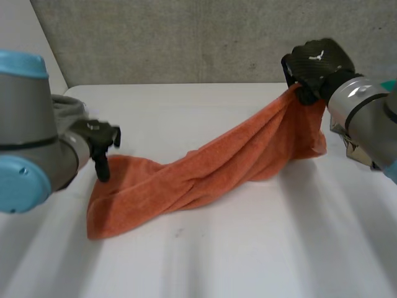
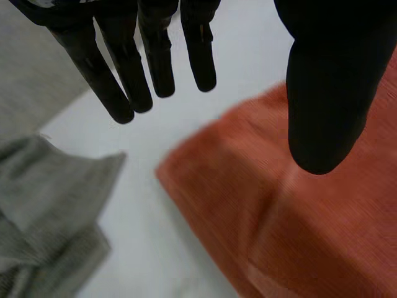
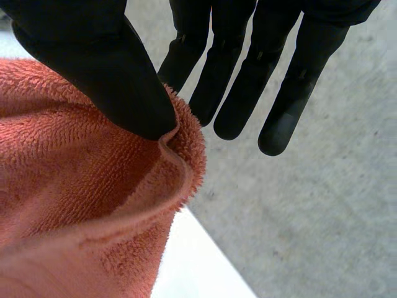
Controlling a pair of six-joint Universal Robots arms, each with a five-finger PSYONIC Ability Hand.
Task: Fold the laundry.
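Wall (image 1: 186, 37): grey concrete, behind table.
Table (image 1: 260, 248): white.
Towel (image 1: 205, 167): orange, twisted; left end lies on table, right end is lifted.
Grey cloth (image 2: 43, 205): heaped beside towel's left end.
Right hand (image 1: 319, 62): pinching towel's raised corner.
Left hand (image 1: 101, 139): fingers straight, grasping nothing, over towel's low end.

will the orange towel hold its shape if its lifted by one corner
Probably floppy: the orange towel sags and twists from the corner pinched by the right hand down to the table. Its looped pile looks grippy, so it likely won't slip. It seems light, held by just a pinch.
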